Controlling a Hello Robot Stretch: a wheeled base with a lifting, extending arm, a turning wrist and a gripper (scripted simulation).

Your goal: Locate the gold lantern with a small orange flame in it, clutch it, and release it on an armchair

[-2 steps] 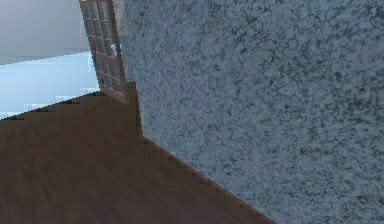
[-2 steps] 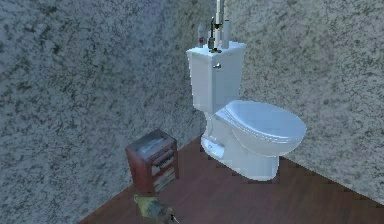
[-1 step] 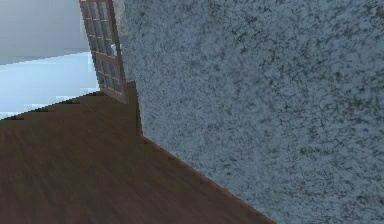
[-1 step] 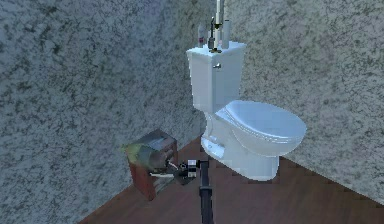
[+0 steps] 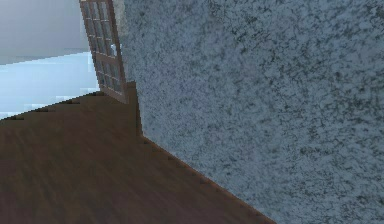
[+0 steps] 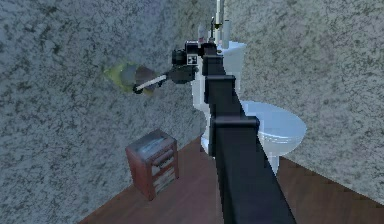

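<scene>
One dark arm [image 6: 236, 135] reaching toward one speckled wall [image 6: 60, 110], one gripper [image 6: 140, 86] holding one small yellow-gold blob [image 6: 120, 74] clear of the floor, finger setting cannot be told, one white toilet [image 6: 272, 125], one reddish box [image 6: 153, 163] at the wall's foot, one glazed door [image 5: 105, 40].

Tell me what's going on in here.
The robot's dark square-bar arm reaches out in front of a white toilet. Its gripper holds a small yellow-gold blob, possibly the lantern, clear of the floor against the speckled grey wall. A small reddish-brown box stands on the dark wooden floor below.
</scene>
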